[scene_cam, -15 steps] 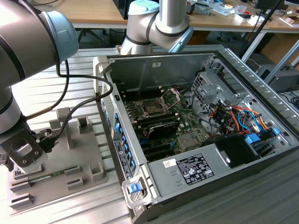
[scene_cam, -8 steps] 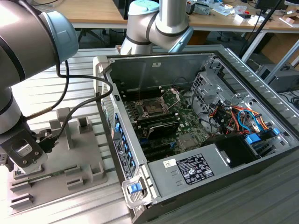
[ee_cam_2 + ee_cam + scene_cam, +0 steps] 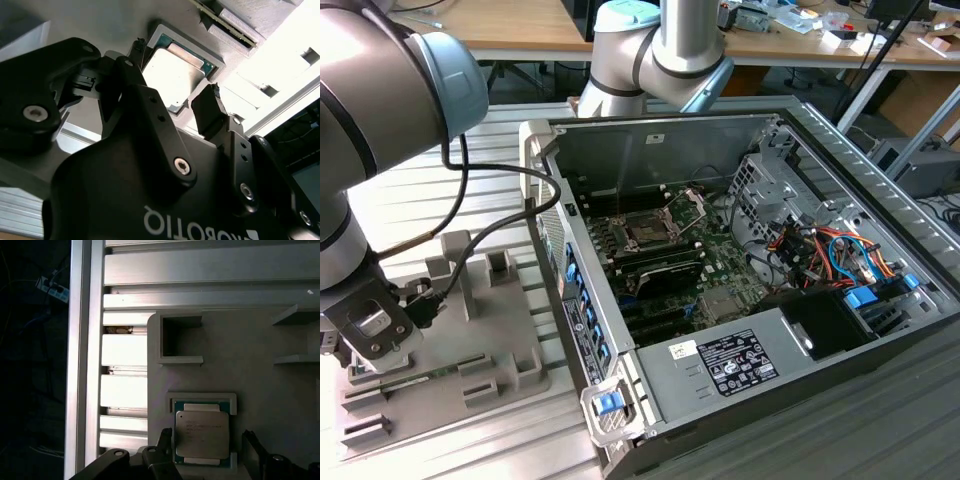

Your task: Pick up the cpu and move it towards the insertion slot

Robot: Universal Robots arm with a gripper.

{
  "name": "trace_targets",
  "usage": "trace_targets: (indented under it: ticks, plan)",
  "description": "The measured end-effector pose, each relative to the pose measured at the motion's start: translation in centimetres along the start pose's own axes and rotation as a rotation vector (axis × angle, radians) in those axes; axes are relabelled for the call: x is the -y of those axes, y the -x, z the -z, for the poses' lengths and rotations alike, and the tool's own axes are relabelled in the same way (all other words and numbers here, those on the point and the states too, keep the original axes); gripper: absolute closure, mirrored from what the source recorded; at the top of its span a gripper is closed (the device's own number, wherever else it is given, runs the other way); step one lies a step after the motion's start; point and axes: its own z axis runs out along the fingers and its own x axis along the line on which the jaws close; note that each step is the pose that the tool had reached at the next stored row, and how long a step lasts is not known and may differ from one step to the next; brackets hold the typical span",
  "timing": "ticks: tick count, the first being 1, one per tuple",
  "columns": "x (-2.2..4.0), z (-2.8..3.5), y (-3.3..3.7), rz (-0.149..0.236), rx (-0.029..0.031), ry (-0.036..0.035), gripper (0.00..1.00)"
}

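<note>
In the exterior view, the robot arm [image 3: 380,100] bends down over a grey tray [image 3: 480,340] on the tabletop [image 3: 460,180], at the exterior view's left. The insertion slot [image 3: 648,232] sits inside the open computer case [image 3: 640,150], well apart from the tray.

In the second wrist view, the pincer [image 3: 175,70] is partly open and holds nothing. The cpu [image 3: 172,75] lies flat in a tray pocket, between the two fingers [image 3: 212,112].

In the first wrist view, the cpu [image 3: 202,435] rests in its pocket, with one black finger near each side.
</note>
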Motion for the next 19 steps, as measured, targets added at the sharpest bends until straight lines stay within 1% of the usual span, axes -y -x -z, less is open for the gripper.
trace_targets:
  ticks: [2,7,9,13,19]
  plan:
    - [-0.06,-0.20,0.01,0.000,0.0003,0.0021,0.34]
    - [-0.08,-0.57,-0.01,0.000,0.0001,0.0038,0.34]
    - [-0.09,-0.78,-0.02,0.000,0.0004,0.0088,0.34]
    - [-0.08,-0.98,-0.03,0.001,0.0005,0.0129,0.34]
    - [-0.07,-1.07,-0.04,0.001,0.0004,0.0136,0.34]
